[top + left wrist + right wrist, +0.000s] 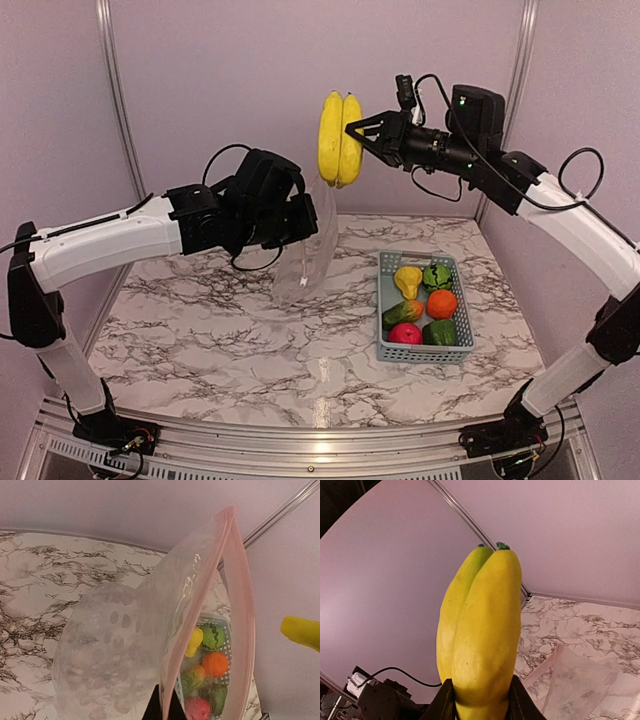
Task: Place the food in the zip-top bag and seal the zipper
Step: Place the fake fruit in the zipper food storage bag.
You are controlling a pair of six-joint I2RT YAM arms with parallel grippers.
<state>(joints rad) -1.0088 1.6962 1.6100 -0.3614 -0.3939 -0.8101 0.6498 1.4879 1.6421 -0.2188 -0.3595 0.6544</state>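
We see one bag (308, 250), a clear, crinkly pouch hanging over the middle of the table (200, 330). Its mouth gapes wide and is edged by a pale pink zipper (241, 605). The left jaws are clamped on that rim, at 6 o'clock in the left wrist view. The right jaws are clamped on either side of one banana bunch (340, 138), two smooth yellow fruits joined side by side with green tips. It is held upright in the air at about 1 o'clock from the bag. At 4 o'clock on the table stands one grey-blue basket (425, 354) holding six pieces: one yellow pepper (408, 280), one green pepper, one small striped watermelon, one orange (441, 304), one mango (402, 313) and one red apple (405, 334).
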